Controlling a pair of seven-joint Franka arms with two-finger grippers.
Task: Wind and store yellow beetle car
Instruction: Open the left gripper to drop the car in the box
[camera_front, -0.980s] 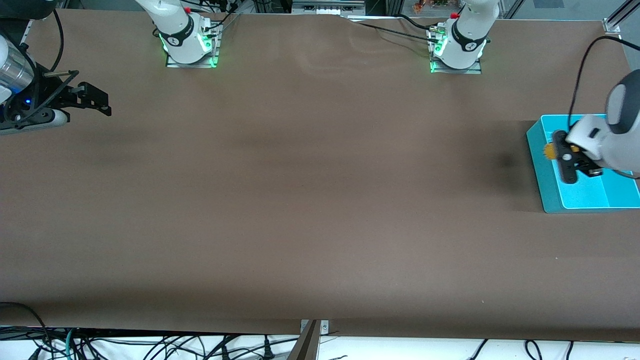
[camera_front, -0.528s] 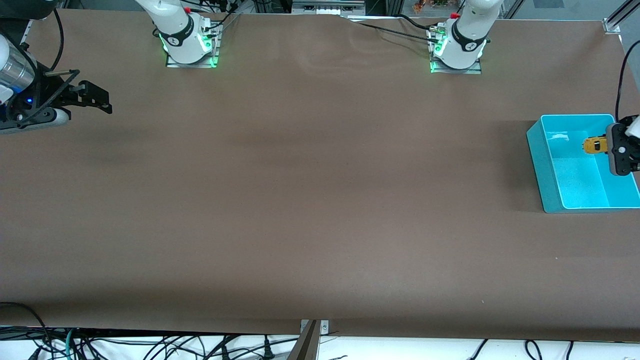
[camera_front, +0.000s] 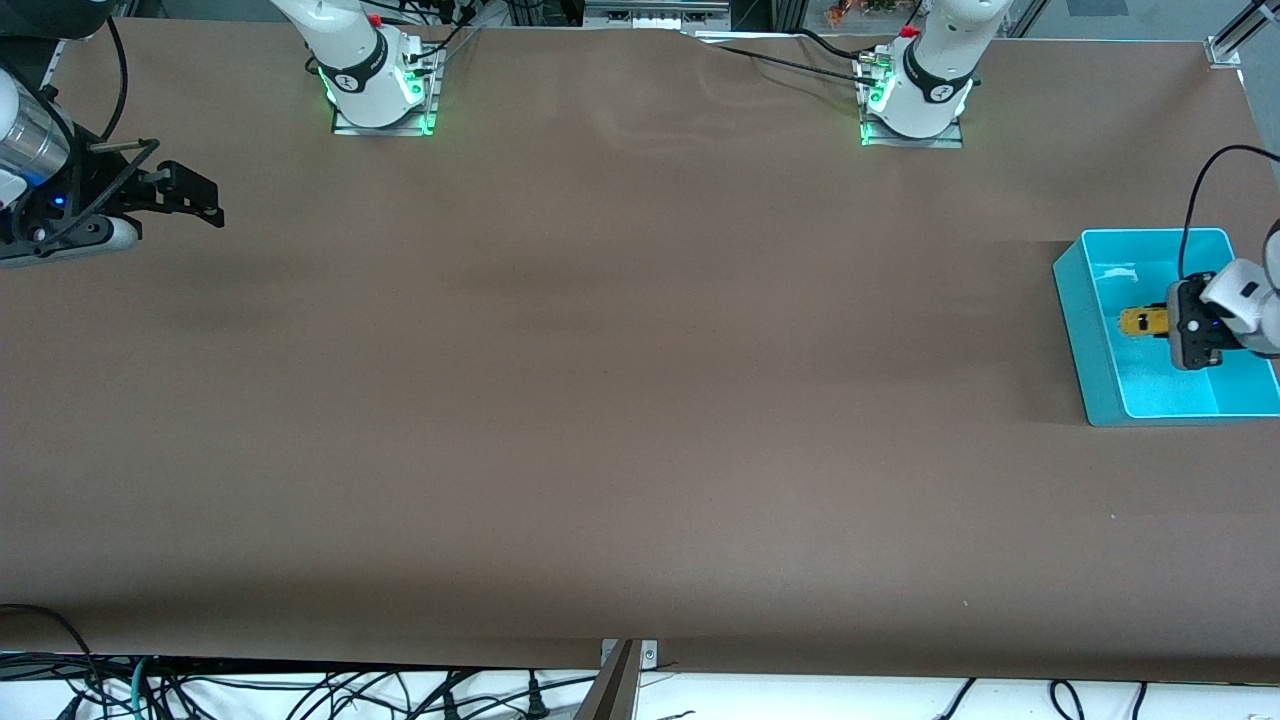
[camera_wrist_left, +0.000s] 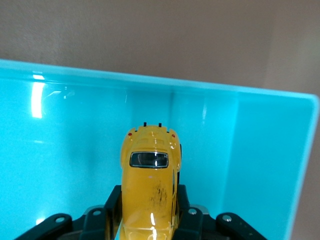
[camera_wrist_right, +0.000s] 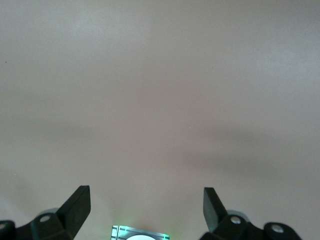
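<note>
The left arm reaches in from the edge of the front view at its own end of the brown table (camera_front: 640, 400), so most of the arm is cut off. Its black two-finger left gripper (camera_front: 1160, 322) points mostly down over a turquoise plastic rectangular bin (camera_front: 1075, 330) and is clamped on the small bright yellow beetle car (camera_wrist_left: 150, 190), a rounded toy with a dark window. The car sticks out from between the fingers (camera_wrist_left: 112, 205), above the bin's floor. It does not touch the floor. Its wheels are hidden.

The right arm waits at its own end of the table. The black right gripper (camera_wrist_right: 147, 202) hangs above bare tabletop, fingers spread wide, holding nothing.
</note>
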